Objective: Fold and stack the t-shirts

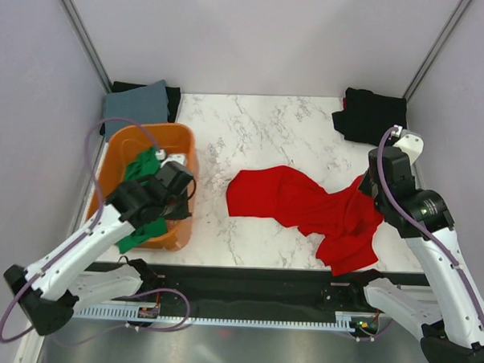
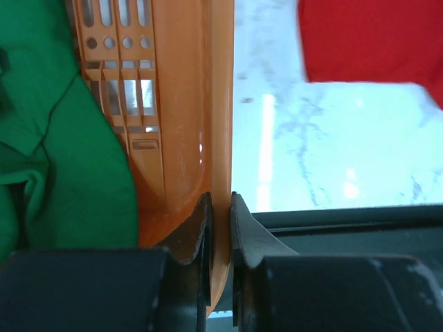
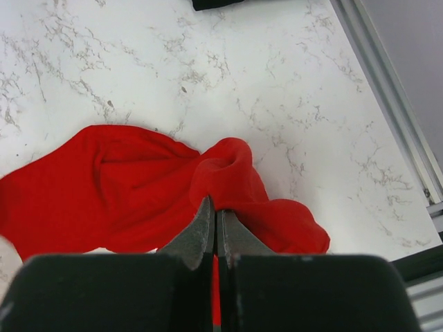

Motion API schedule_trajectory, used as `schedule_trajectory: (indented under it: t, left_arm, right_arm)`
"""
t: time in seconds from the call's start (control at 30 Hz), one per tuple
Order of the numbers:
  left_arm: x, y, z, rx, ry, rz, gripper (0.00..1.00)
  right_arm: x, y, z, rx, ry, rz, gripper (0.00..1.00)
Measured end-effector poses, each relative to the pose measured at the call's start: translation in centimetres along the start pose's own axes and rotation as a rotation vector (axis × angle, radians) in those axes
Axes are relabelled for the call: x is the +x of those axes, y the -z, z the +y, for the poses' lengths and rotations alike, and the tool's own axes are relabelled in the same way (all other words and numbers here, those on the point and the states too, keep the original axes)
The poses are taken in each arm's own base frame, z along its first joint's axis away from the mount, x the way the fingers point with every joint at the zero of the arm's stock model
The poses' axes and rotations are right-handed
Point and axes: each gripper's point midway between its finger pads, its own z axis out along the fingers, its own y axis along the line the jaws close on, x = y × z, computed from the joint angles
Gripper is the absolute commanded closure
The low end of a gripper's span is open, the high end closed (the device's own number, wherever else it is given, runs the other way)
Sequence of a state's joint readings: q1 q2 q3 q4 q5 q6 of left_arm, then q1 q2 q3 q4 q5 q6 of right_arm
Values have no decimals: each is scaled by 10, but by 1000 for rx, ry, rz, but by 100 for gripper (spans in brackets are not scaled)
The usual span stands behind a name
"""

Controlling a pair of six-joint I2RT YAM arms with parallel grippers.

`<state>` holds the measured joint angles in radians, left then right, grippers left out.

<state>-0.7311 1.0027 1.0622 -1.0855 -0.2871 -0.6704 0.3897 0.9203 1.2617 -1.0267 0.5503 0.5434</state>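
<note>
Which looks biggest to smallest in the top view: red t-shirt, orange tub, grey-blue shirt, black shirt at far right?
1. red t-shirt, spread widest across the table.
2. orange tub, somewhat smaller.
3. grey-blue shirt and black shirt: folded at the far corners, they look about alike, so I won't rank them.

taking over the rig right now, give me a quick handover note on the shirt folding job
Left pincer: shut on the wall of the orange tub, with no cloth in it.
Right pincer: shut on a bunched fold of the red t-shirt, which lies crumpled on the table.
Green t-shirt: in the tub, partly hanging over its near rim.
Grey-blue t-shirt: lying on a black t-shirt in the far left corner. A second black t-shirt is in the far right corner.
Done: the far left pair looks stacked.
Left: fold and stack the red and green ones. I cannot tell whether the far right one is properly folded.
</note>
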Motion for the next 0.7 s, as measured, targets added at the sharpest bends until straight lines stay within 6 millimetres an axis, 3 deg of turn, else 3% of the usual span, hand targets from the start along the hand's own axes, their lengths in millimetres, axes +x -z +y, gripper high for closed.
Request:
schedule_trajectory:
  t: [0.17, 0.3, 0.47, 0.5, 0.6, 0.7]
  left_arm:
    - [17, 12, 60, -157, 110, 4, 96]
    - [21, 16, 80, -195, 150, -19, 83]
    - [16, 27, 91, -215, 129, -71, 75]
    - [15, 30, 92, -219, 122, -73, 62]
    - [17, 31, 93, -215, 93, -61, 35]
    - [21, 32, 86, -183, 68, -17, 31]
  right_arm:
    - [6, -6, 7, -23, -1, 19, 100]
    - [9, -7, 11, -43, -1, 32, 100]
    - [23, -8, 18, -96, -12, 62, 100]
    - [28, -8, 20, -112, -15, 73, 100]
    - [48, -7, 22, -157, -26, 112, 100]
    - [66, -6, 21, -186, -29, 146, 100]
